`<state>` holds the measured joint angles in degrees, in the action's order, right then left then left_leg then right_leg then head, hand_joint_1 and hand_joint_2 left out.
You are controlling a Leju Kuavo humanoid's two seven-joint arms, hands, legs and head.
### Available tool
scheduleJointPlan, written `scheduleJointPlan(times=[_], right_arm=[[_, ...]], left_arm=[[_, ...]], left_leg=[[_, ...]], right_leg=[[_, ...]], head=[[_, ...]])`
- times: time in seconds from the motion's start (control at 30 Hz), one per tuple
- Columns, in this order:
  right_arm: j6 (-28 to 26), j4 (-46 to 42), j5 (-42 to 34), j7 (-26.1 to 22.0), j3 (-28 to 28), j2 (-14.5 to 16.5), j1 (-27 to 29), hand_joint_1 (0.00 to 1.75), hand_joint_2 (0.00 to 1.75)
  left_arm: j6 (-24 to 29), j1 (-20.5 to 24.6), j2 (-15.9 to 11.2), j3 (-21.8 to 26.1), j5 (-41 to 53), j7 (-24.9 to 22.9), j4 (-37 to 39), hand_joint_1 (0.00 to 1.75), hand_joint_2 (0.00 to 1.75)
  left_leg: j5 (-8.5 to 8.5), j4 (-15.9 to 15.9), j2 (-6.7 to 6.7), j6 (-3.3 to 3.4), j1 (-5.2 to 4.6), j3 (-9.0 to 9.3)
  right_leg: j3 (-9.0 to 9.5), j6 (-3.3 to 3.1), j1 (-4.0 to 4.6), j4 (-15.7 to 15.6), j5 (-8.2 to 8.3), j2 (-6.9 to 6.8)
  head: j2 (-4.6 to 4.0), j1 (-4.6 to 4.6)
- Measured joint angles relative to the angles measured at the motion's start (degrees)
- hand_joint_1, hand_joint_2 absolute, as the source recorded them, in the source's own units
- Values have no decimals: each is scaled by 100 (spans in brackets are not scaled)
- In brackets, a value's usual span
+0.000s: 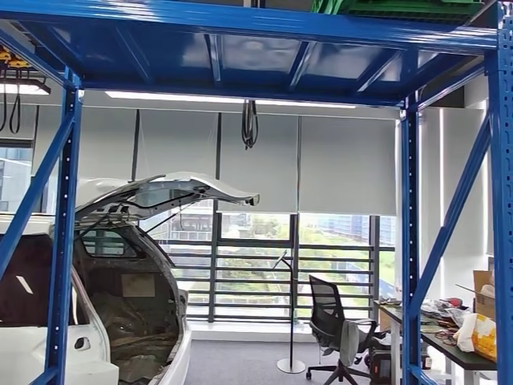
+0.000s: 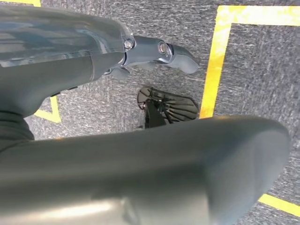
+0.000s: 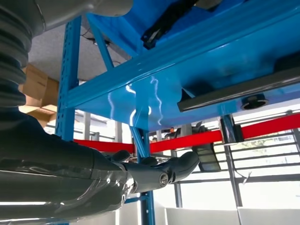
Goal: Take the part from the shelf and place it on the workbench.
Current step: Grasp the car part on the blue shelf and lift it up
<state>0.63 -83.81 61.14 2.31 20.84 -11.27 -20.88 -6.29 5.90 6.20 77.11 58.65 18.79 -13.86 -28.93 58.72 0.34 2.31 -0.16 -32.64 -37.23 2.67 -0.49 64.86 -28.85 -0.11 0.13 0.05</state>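
Two blue shelf posts ahead | white car behind | chair possibly clear.

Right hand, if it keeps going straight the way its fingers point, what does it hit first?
Probably nothing close: the right hand points beneath the blue shelf, toward a red bar and window beyond. Depth is unclear.

You look through a blue steel rack at a white car with its hatch raised; beyond it, tall windows under grey roller blinds, a black office chair and a cluttered desk right of the car
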Motion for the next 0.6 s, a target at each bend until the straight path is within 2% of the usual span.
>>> scheduleJointPlan(times=[0.03, 0.07, 0.17, 0.23, 0.27, 0.33, 0.37, 0.4, 0.43, 0.5, 0.53, 0.57, 0.6], right_arm=[[0, 5, 5, -3, 0, 9, -10, 0, 175], [-1, 12, 11, -5, 1, 17, -15, 0, 175], [-2, 24, 32, -11, 1, 34, -12, 0, 175], [-4, 25, 40, -17, 1, 52, -27, 0, 175], [-5, 25, 43, -21, 1, 64, -35, 0, 175], [-5, 31, 45, -27, 3, 89, -41, 0, 175], [-5, 37, 46, -29, 3, 99, -34, 0, 175], [-4, 45, 50, -32, 3, 109, -27, 0, 175], [-4, 52, 55, -33, 3, 115, -20, 0, 175], [-6, 58, 67, -37, 3, 121, -13, 0, 175], [-7, 59, 73, -38, 3, 122, -16, 0, 175], [-10, 59, 79, -38, 3, 122, -19, 0, 175], [-13, 60, 85, -39, 3, 123, -20, 0, 175]], left_arm=[[-2, 3, 1, 0, 1, 2, 0, 0, 0], [-4, 5, 1, 0, 1, 4, 0, 0, 0], [-7, 4, 5, -1, 2, 8, 0, 0, 0], [-8, 7, 8, -2, 4, 12, 0, 0, 0], [-9, 8, 8, -2, 6, 14, 0, 0, 0], [-14, -2, 9, -2, 13, 15, 1, 0, 0], [-16, -9, 10, -2, 15, 15, 1, 0, 0], [-17, -14, 10, -2, 17, 14, 2, 0, 0], [-16, -15, 10, -2, 17, 14, 2, 0, 0], [-14, -15, 10, -2, 17, 14, 2, 0, 0], [-14, -14, 11, -2, 17, 14, 3, 0, 0], [-14, -12, 13, -2, 17, 12, 5, 0, 0], [-14, -11, 15, -2, 17, 10, 7, 0, 0]], left_leg=[[-20, 5, 1, -24, -6, 13], [-32, 5, 2, -50, -12, 18], [-61, -5, 7, -136, -1, 16], [-187, 171, 6, -193, 14, -53], [-320, 422, 3, -217, 22, -173], [-623, 1193, 2, -259, 39, -585], [-693, 1502, 2, -278, 51, -774], [-657, 1635, 2, -295, 66, -885], [-503, 1527, 2, -308, 85, -879], [-47, 843, 0, -328, 127, -616], [102, 493, -3, -327, 137, -464], [169, 267, -4, -311, 137, -364], [156, 172, -7, -287, 126, -321]], right_leg=[[157, -23, 11, -343, 121, -7], [247, -52, 24, -545, 164, -11], [284, -155, 43, -661, 138, 6], [317, -224, 25, -702, 143, 12], [336, -254, 15, -717, 140, 11], [354, -293, 18, -720, 117, 15], [365, -298, 18, -719, 104, 21], [380, -296, 17, -718, 88, 29], [406, -286, 14, -716, 67, 40], [478, -240, 7, -709, 7, 59], [505, -206, 13, -695, -27, 68], [517, -171, 19, -687, -52, 76], [519, -141, 24, -682, -67, 81]], head=[[0, 0], [0, 1], [0, 2], [0, 3], [0, 3], [0, 4], [0, 4], [0, 4], [0, 4], [0, 4], [0, 4], [0, 3], [0, 2]])
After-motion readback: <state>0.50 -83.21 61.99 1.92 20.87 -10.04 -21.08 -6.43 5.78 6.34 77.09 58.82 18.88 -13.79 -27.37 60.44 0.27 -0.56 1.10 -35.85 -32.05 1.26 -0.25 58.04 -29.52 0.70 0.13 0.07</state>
